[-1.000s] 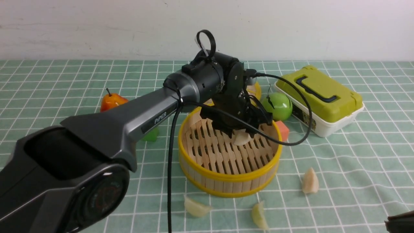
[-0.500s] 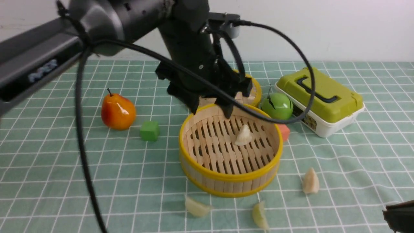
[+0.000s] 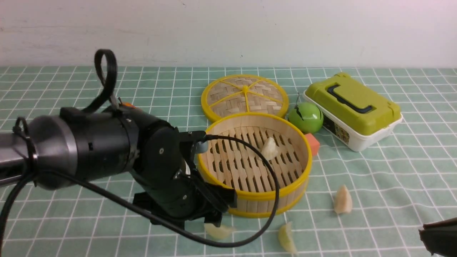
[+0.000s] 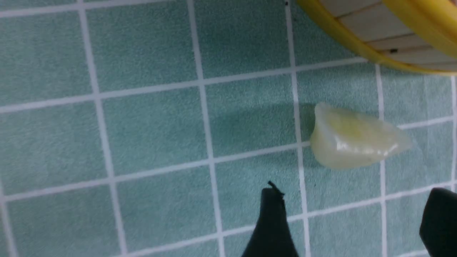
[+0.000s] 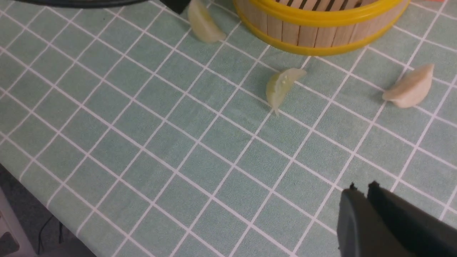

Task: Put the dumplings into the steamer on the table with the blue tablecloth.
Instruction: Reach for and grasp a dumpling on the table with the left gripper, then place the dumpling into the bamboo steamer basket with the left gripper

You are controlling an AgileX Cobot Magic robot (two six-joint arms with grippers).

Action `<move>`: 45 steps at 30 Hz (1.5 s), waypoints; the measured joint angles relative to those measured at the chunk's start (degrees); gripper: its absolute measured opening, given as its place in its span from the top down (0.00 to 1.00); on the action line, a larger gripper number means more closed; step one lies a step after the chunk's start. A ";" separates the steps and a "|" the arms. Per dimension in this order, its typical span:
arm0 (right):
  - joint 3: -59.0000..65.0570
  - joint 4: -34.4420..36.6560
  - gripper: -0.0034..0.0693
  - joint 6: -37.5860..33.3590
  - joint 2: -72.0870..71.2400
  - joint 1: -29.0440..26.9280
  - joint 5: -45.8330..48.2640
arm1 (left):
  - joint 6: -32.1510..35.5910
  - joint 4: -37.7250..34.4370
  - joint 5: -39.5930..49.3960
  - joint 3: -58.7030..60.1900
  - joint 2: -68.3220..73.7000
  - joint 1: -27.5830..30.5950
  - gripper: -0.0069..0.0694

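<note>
Near left, left gripper [image 4: 355, 189]: your jaws stand wide with nothing between them, low over the tablecloth [image 4: 142, 125].
Pale dumpling [image 4: 353, 137]: lies flat just beyond the black fingertips [image 4: 271, 214], untouched, beside the steamer [image 4: 375, 32]; long axis across your view, thin tip to the right; glossy, translucent.
Steamer build: round, slatted bamboo floor, pale wooden wall, yellow rims.
Inside dumpling [image 3: 269, 148]: on the slats right of centre, tip up and away from you.
Yellow-green dumpling [image 3: 286, 238]: on the cloth in front of the steamer; long axis near-to-far.
Cream dumpling [image 3: 342, 200]: on the cloth right of the steamer, pointed end away from you.
Right gripper [image 5: 362, 187]: jaws pressed together, empty, at your near right.
Surface: teal, thin white grid, slightly wrinkled; white wall [image 3: 228, 32] behind.
</note>
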 joint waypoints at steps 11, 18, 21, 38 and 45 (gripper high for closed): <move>0.00 0.20 0.89 0.00 0.00 0.00 0.05 | -0.32 -3.62 -6.27 0.11 7.21 0.00 0.32; 0.00 0.27 0.88 0.00 0.00 0.00 0.05 | -0.26 -5.32 -7.72 -0.06 7.33 0.00 0.58; 0.00 0.27 0.88 0.00 0.00 0.00 0.05 | 0.06 -5.43 -7.72 -0.05 7.33 0.00 0.58; 0.00 0.32 0.87 0.00 0.00 0.00 -0.42 | 10.38 -3.95 5.93 -14.87 -4.02 0.13 0.62; 0.00 0.86 0.86 0.00 0.00 0.00 -0.75 | 12.75 -4.09 14.19 -34.91 10.81 3.61 0.62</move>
